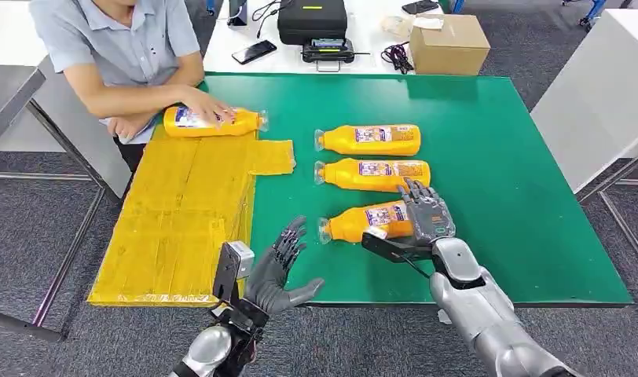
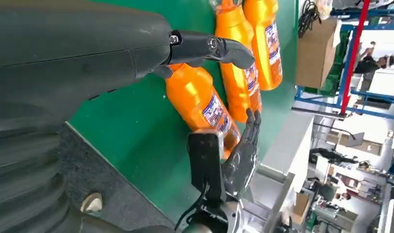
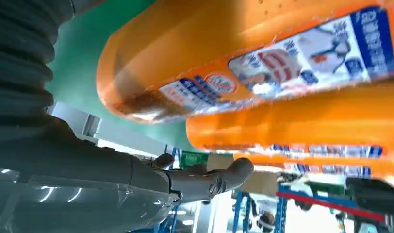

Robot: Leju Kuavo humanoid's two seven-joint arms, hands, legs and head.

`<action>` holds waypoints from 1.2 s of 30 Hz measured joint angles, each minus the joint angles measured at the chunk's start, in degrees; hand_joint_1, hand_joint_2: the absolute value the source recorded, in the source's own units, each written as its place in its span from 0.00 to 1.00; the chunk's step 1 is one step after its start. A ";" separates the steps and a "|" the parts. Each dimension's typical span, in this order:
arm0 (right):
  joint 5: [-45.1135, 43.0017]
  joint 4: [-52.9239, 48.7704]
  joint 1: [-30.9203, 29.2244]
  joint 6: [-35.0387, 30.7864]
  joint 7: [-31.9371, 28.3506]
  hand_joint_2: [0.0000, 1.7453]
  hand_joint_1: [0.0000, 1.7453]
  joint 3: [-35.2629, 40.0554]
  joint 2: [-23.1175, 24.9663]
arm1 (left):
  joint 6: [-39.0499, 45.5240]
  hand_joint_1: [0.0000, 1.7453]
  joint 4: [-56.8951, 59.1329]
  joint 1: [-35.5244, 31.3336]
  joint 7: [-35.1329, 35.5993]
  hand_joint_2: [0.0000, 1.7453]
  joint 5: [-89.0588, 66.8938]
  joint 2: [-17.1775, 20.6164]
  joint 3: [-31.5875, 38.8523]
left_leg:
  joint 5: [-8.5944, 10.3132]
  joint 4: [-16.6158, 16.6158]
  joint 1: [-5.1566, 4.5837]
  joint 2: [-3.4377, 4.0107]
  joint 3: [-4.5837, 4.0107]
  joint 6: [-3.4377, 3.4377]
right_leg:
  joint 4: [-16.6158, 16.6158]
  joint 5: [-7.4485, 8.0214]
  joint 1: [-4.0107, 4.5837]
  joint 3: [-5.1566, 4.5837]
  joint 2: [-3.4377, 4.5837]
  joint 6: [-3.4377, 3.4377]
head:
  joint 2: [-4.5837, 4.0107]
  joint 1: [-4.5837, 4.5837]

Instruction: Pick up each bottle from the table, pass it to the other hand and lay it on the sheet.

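The right hand [image 1: 427,218] is reaching over the base end of the nearest bottle [image 1: 368,222], which is lying on its side on the green table [image 1: 504,157]; its fingers [image 1: 419,196] are draping over the far side and its thumb is sitting on the near side, so it looks to be closing around the bottle, though I cannot tell whether the grip is firm yet, and the bottle is resting on the table, not lifted. The left hand [image 1: 280,267] is waiting near the table's front edge, holding nothing, fingers spread wide and palm turned toward the bottle, apparently ready to receive it. Beyond the nearest bottle, a second bottle [image 1: 373,173] and a third bottle [image 1: 369,140] are lying parallel, caps pointing toward the yellow sheet [image 1: 182,212]. At the far edge of the sheet a fourth bottle [image 1: 214,122] is lying under a person's hand [image 1: 206,106]. Judging by this, one bottle may already be placed and three are remaining, with the current one at the pick-up stage and the handover yet to come. Each bottle is carrying a white and blue label with red print; in the right wrist view the label [image 3: 306,53] is showing characters, but they are too blurred to read, and no brand can be made out.
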 measured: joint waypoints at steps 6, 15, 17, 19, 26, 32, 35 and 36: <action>-2.91 2.54 -1.50 5.38 -1.40 1.00 0.00 1.42 0.77 | 0.55 0.00 0.66 -0.47 0.83 1.00 -0.44 0.20 -0.48 | 0.00 0.00 0.00 0.02 0.02 0.00 | 0.00 0.00 0.00 0.00 0.01 0.00 | 0.00 -0.04; -6.10 5.25 -4.45 12.61 -2.99 1.00 0.16 3.41 -0.02 | 0.53 0.00 1.64 -1.30 1.07 1.00 -1.03 0.33 -0.66 | 0.00 0.01 0.00 0.01 0.12 0.00 | -0.01 0.00 0.00 0.07 0.00 0.00 | 0.00 -0.02; -6.18 5.71 -4.77 12.79 -3.04 1.00 1.00 3.83 -0.11 | 0.53 0.00 1.79 -1.39 1.11 1.00 -1.09 0.46 -0.72 | 0.00 0.01 0.00 0.02 0.13 0.00 | -0.01 0.00 0.00 0.08 0.01 0.00 | 0.00 0.00; -6.87 5.91 -4.92 13.47 -3.19 1.00 1.00 4.00 -0.20 | 0.55 0.00 1.84 -1.40 1.23 1.00 -1.47 0.50 -0.79 | 0.00 0.01 0.00 0.02 0.15 0.00 | 0.00 0.00 0.00 0.09 0.01 0.00 | 0.00 -0.02; -12.32 7.24 -7.11 18.84 -5.09 1.00 1.00 5.79 -1.75 | 0.15 0.00 3.13 -2.09 1.29 1.00 -2.16 0.55 -0.96 | 0.00 0.01 0.00 -0.01 0.31 0.00 | -0.02 -0.01 0.00 0.24 -0.01 -0.01 | 0.00 0.00; -17.34 8.07 -9.29 25.76 -7.50 1.00 1.00 7.48 -3.89 | -0.48 0.00 4.20 -3.41 1.05 1.00 -2.16 0.52 -1.40 | -0.01 0.02 -0.01 -0.02 0.57 0.01 | -0.03 0.00 0.00 0.50 -0.01 0.00 | 0.00 0.00; -22.21 8.05 -10.01 29.67 -9.16 1.00 1.00 7.63 -5.25 | -0.48 0.00 4.85 -4.09 0.33 1.00 -2.23 0.37 -1.97 | -0.01 0.02 -0.01 -0.02 0.67 0.02 | -0.04 0.00 0.00 0.63 -0.01 0.00 | 0.00 -0.02; -23.85 7.98 -10.18 30.37 -9.51 1.00 1.00 7.74 -5.71 | -0.46 0.00 5.09 -4.28 0.09 1.00 -2.23 0.22 -2.06 | -0.02 0.02 -0.01 -0.03 0.72 0.02 | -0.04 0.00 0.00 0.66 -0.01 0.00 | 0.00 0.00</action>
